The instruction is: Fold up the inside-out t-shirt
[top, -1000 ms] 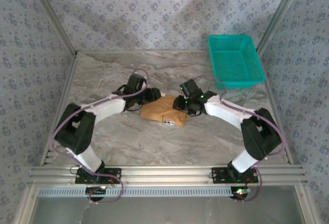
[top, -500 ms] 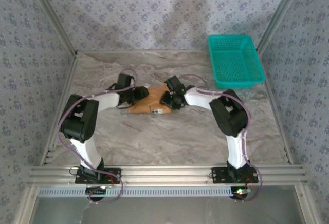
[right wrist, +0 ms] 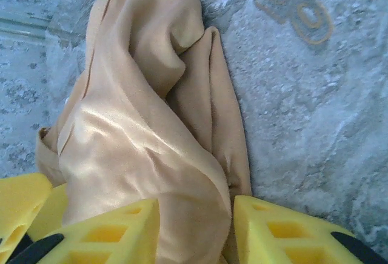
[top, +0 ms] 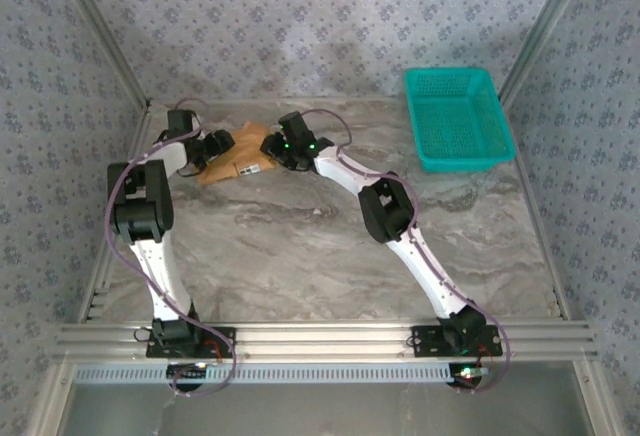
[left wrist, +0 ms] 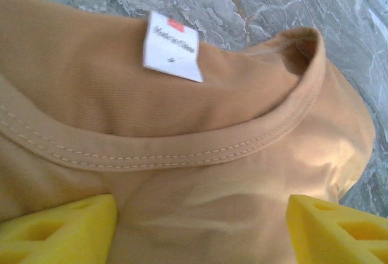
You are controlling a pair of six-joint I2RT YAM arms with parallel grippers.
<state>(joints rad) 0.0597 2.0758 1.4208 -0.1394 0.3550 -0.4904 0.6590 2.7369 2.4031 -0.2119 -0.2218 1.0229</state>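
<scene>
The inside-out t-shirt (top: 236, 155) lies as a small tan folded bundle at the far left of the marble table. My left gripper (top: 214, 146) is at its left end, my right gripper (top: 279, 146) at its right end. In the left wrist view the left gripper (left wrist: 200, 208) stands open, its yellow fingers (left wrist: 66, 231) wide apart over flat cloth, with the collar seam (left wrist: 182, 150) and white label (left wrist: 171, 47) beyond. In the right wrist view the right gripper (right wrist: 197, 206) is partly open over the t-shirt (right wrist: 151, 125).
A teal basket (top: 448, 72) stands at the back right of the table. The enclosure's patterned walls and metal frame post (top: 120, 66) rise just behind and left of the bundle. Bare marble (top: 300, 246) stretches across the middle and front.
Both arms have carried the shirt bundle from the table's middle to the far left back. The left gripper's jaws have spread wider apart; the right is partly open too and no longer pinches cloth.
</scene>
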